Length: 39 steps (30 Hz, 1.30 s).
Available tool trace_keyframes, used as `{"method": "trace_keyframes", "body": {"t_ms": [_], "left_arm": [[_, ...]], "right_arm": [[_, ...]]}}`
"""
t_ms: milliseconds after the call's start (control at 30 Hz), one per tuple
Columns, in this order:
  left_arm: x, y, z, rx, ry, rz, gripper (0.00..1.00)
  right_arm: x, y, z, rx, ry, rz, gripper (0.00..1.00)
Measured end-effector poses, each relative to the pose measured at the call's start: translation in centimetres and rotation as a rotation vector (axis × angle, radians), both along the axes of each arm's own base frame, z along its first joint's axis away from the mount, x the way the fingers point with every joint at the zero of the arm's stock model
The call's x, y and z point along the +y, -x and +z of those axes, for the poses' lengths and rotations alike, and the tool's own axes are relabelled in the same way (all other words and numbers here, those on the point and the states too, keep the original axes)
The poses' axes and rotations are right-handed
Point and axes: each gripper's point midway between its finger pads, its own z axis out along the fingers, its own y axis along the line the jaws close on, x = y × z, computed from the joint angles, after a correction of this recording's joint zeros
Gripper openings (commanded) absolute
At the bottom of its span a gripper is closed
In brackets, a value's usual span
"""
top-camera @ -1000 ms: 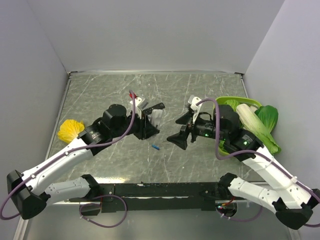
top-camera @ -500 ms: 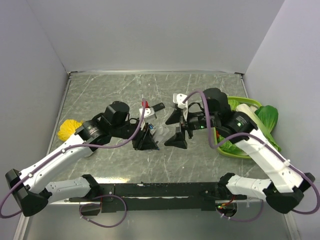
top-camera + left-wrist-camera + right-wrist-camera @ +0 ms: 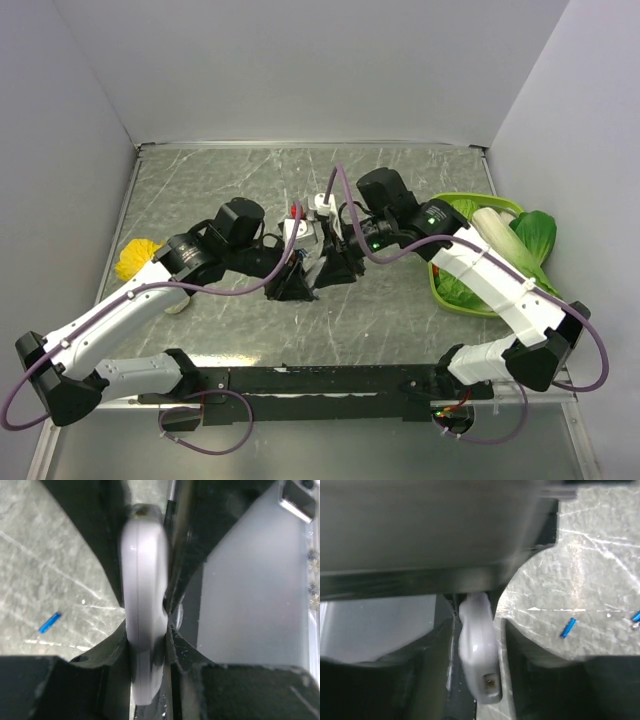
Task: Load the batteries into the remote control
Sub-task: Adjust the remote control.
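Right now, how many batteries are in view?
2, loose on the table: one battery right of the remote control in the right wrist view, another at that view's right edge. More may be hidden.

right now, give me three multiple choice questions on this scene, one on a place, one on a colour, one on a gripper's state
1. Where does the blue battery lie? A in a battery slot; B loose on the table; C in a cup.
2. What colour is the tray holding the leafy greens? A green; B red; C black.
3. The left gripper is: A open; B shut on a battery; C shut on the white remote.
Answers: B, it lies on bare tabletop; A, its rim is bright green; C, its fingers clamp the remote edge-on.
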Motion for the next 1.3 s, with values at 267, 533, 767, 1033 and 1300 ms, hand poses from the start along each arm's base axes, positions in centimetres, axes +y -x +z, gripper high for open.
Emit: {"method": "trace_keyframes", "body": {"t_ms": [267,533,767,1033,1300], "left_arm": [[0.9,-0.3,0.9,-0.092,0.016,0.026,0.95],[5.3,-4.1,5.6,-0.257,0.289,0.463,0.99],[7.3,-5.9,9.1,-0.134,0.663,0.751,0.99],[7.5,-6.9,10.1,0.099,0.91,0.842,0.99],[6.4,-7.1,11.3,0.2,1.017,0.795,0.96]], "right_arm": [[0.0,-0.5,0.5,0.039,-0.034,-0.025,0.0],[-1.3,-3.3,1.1,0.078,-0.211,-0.315,0.0],[-1.6,-5.3,2.8,0.174,-0.481,-0.572,0.0],[-0.6,-4.9,4.2,0.308,-0.693,-0.68,0.0],[-1.4,-4.4,8.2,0.339,-0.89,-0.704,0.0]]}}
